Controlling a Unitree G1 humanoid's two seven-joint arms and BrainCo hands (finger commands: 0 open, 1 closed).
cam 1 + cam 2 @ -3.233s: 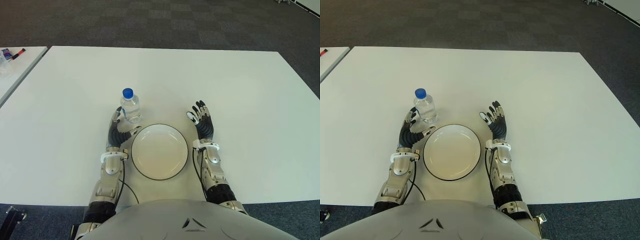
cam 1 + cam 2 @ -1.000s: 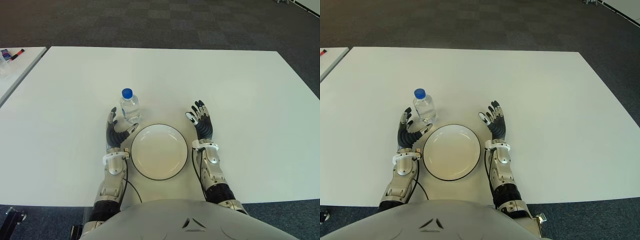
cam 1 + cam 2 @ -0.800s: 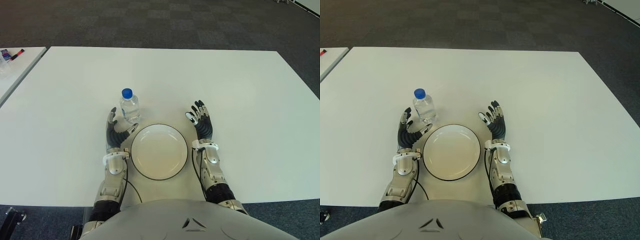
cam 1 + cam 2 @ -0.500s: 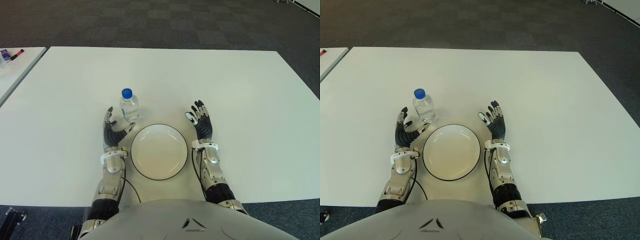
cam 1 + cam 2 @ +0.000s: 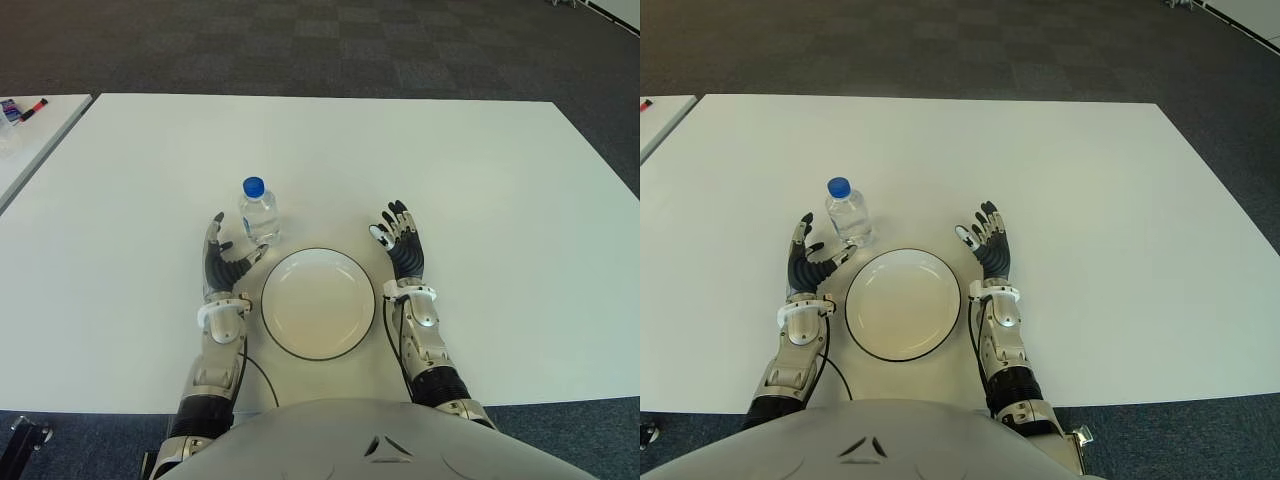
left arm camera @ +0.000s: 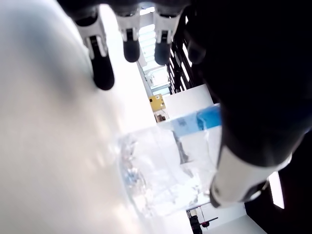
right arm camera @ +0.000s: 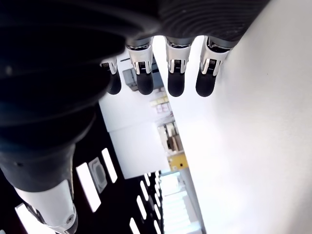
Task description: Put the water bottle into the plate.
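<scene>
Bottle upright on table, not in plate; both hands empty.
Eye views: bottle (image 5: 259, 212) stands left of centre, just above plate's (image 5: 318, 303) upper-left rim; left hand (image 5: 222, 262) beside it, fingers spread, not touching; right hand (image 5: 402, 245) right of plate, fingers spread.
Left wrist: bottle near the open fingers (image 6: 101, 58).
Right wrist: fingers (image 7: 176, 80) extended over table (image 7: 253, 146).
</scene>
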